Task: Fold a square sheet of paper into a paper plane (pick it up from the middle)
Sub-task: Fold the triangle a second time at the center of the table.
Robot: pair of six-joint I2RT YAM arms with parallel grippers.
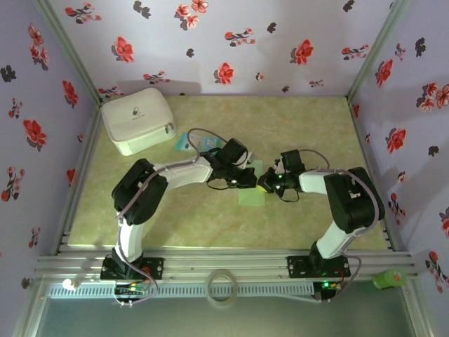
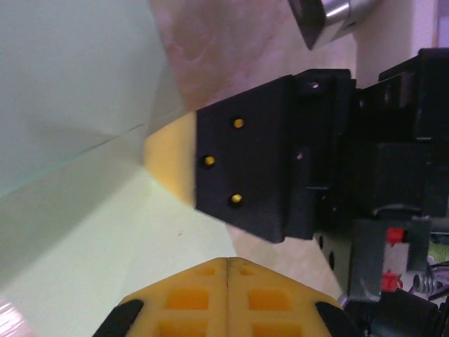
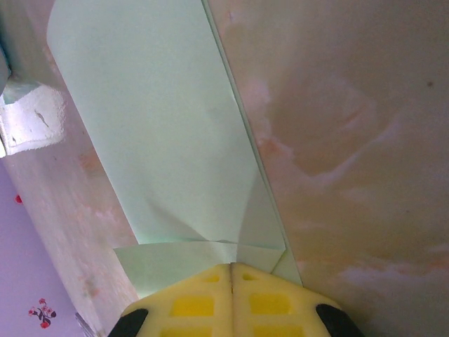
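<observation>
The square sheet of paper (image 1: 251, 195) lies creased smaller on the table's middle, pale mint green. Both grippers meet over its middle. My left gripper (image 1: 248, 180) is shut, its yellow tips (image 2: 228, 261) closed together just above the paper (image 2: 84, 232) with nothing between them. My right gripper (image 1: 264, 185) is shut too; its tips (image 3: 231, 265) rest at the folded edge of the paper (image 3: 161, 119), which runs away as a long strip with a flap across it. In the left wrist view the right gripper's yellow fingertip (image 2: 172, 160) presses down on a crease.
A white zipped pouch (image 1: 138, 119) stands at the back left, with a small blue-and-white packet (image 1: 200, 144) beside it. Flowered walls close in three sides. A tape ring (image 1: 221, 286) and a green object (image 1: 388, 279) lie by the front rail.
</observation>
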